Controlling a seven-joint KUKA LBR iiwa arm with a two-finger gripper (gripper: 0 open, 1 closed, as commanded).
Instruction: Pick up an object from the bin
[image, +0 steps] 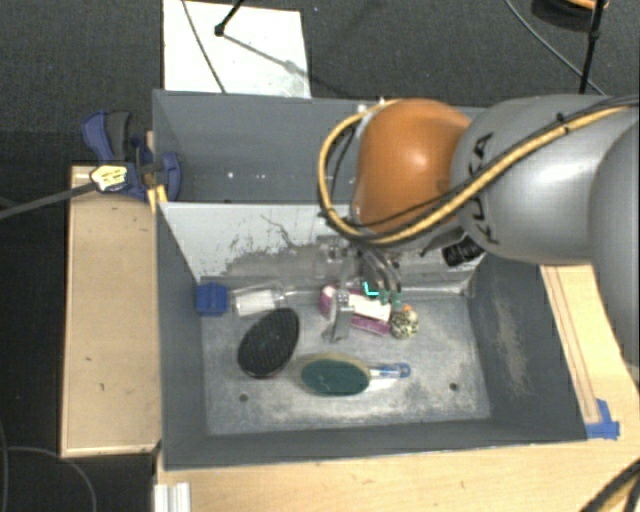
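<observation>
My gripper (362, 310) is low in the middle of the bin, under the arm's orange cover. It stands open, with one grey finger (339, 322) on the left of a pink and white tube-like thing (373, 319) and the other to its right. The pink thing lies flat on the bin floor between the fingers. A small speckled ball (404, 322) rests against the tube's right end. Just in front lies a dark green oval brush with a blue handle (335, 377).
A black oval brush (268, 343) lies left of the gripper. Behind it, near the sloped back wall, are a clear small bottle (255, 299) and a blue block (210, 298). The arm hangs over the bin's right rear part.
</observation>
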